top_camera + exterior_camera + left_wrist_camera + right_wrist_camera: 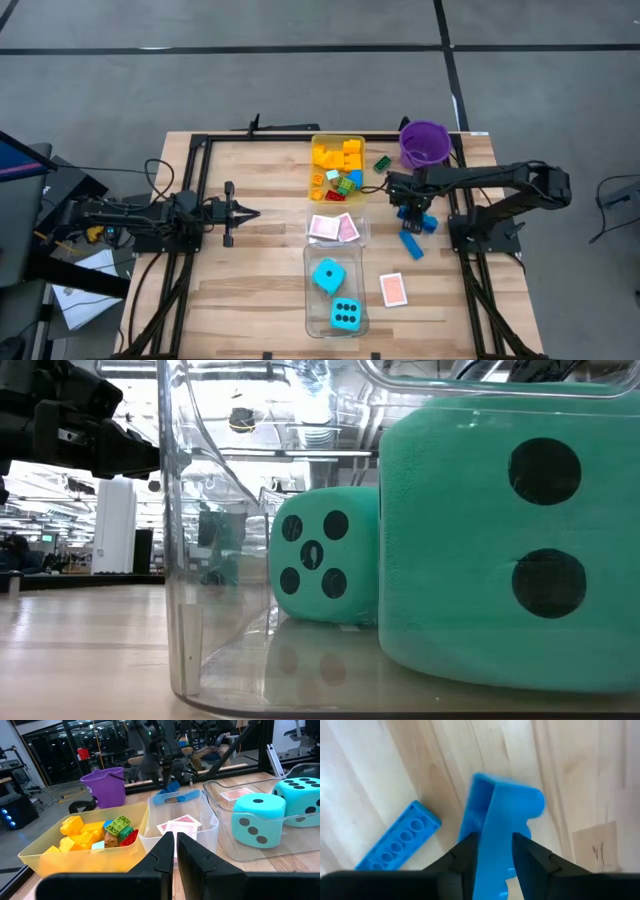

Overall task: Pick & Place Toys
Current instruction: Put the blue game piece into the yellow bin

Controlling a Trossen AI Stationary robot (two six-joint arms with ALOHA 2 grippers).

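Note:
My right gripper (408, 208) stands right of the yellow tray and is part open above a blue brick (495, 825), also seen in the high view (426, 222). A second, flat blue brick (397, 839) lies on the table beside it (411, 245). The yellow tray (322, 140) holds yellow, green, red and blue bricks (100, 832). A green brick (382, 162) lies on the table by the purple bucket (424, 143). Pink-backed cards (334, 227) lie in a small clear tray, and one card (394, 290) lies on the table. Two cyan dice (336, 295) sit in the long clear tray. My left gripper (175, 851) is shut and empty at the table's left (250, 212). My right gripper has its two fingers open above the blue brick. The fingers come from above, pointing down, and are lined up across the brick. One end of the brick (530, 802) sticks out past the fingertips. I cannot tell whether the brick is clear of the table.
The three trays stand in a row down the table's middle: yellow (45, 862), small clear (210, 827), long clear (190, 660). The purple bucket (106, 785) stands at the far right corner. A dark frame rail (460, 200) runs beside my right arm.

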